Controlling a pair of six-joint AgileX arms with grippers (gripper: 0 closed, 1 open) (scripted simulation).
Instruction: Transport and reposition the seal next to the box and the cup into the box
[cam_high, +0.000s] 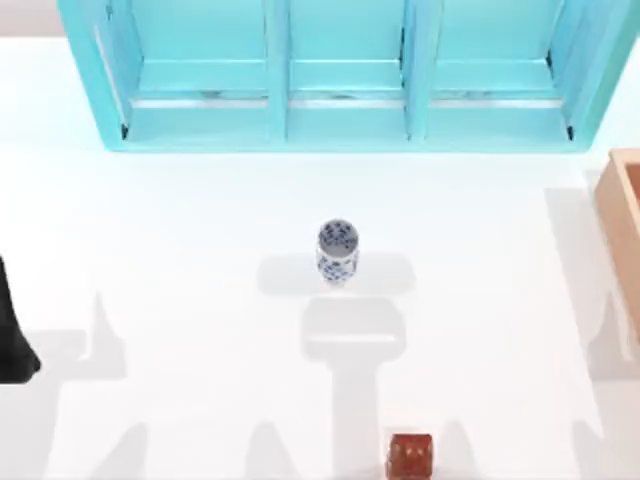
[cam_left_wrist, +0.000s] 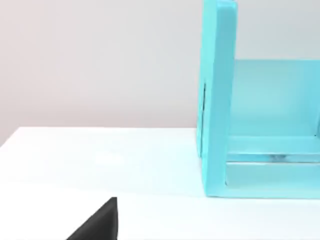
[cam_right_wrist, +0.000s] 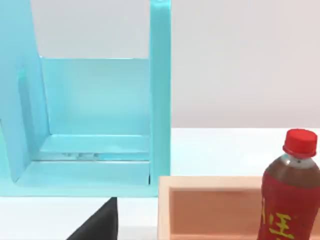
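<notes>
Cup (cam_high: 337, 250) upright mid-bench; seal (cam_high: 410, 454) at near edge; box (cam_high: 625, 225) at right edge, apart from both. Nothing transported yet. Left arm (cam_high: 12, 330) parked at left. Gripper opening: cannot tell for either.

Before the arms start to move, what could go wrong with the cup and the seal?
1. The cup stands upright, narrow and alone mid-table; an off-center grab might tip it.
2. A red-capped bottle stands inside the box; carrying the cup in could knock it over.
3. The seal lies at the table's near edge, far from the box at the right side; a nudge might push it off.
</notes>
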